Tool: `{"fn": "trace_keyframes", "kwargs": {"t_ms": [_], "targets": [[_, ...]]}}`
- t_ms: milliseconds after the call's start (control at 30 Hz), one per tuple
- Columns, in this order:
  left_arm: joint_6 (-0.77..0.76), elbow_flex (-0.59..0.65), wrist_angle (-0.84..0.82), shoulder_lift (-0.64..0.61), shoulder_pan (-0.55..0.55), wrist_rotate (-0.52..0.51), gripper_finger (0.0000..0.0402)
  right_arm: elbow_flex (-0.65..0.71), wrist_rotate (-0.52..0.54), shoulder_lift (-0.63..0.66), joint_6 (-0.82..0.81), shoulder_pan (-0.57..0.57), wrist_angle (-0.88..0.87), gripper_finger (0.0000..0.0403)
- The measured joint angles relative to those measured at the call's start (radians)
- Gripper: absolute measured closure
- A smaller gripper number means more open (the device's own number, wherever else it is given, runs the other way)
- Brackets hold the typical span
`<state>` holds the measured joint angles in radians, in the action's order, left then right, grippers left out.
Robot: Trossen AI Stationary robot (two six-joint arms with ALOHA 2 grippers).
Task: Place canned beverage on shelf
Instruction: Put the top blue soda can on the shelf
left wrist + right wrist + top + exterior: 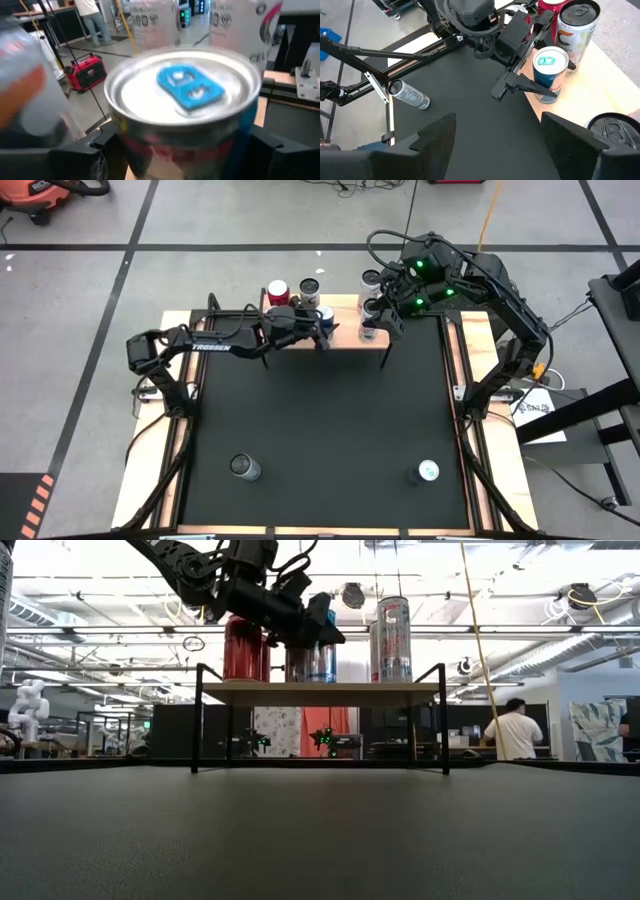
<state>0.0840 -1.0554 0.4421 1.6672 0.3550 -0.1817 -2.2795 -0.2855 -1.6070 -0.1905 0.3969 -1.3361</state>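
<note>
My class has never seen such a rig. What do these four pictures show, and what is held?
A robot with two dark arms, each ending in a two-finger gripper. One picture looks down from above, one level across the table, two from the wrists. On the black mat stands a small wood-topped shelf carrying drink cans; two more silver cans sit on the mat. The left gripper clasps a blue and peach can with a blue tab, standing on the shelf. The right gripper hangs open beside it.
</note>
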Motion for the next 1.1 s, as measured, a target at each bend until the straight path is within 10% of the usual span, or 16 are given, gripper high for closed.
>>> {"fn": "trace_keyframes", "kwargs": {"t_ms": [1100], "targets": [[0.008,0.000,-0.046,0.000,-0.019,0.009,0.0130,-0.001,0.035,-0.105,0.048,0.000,0.000,0.0129]]}}
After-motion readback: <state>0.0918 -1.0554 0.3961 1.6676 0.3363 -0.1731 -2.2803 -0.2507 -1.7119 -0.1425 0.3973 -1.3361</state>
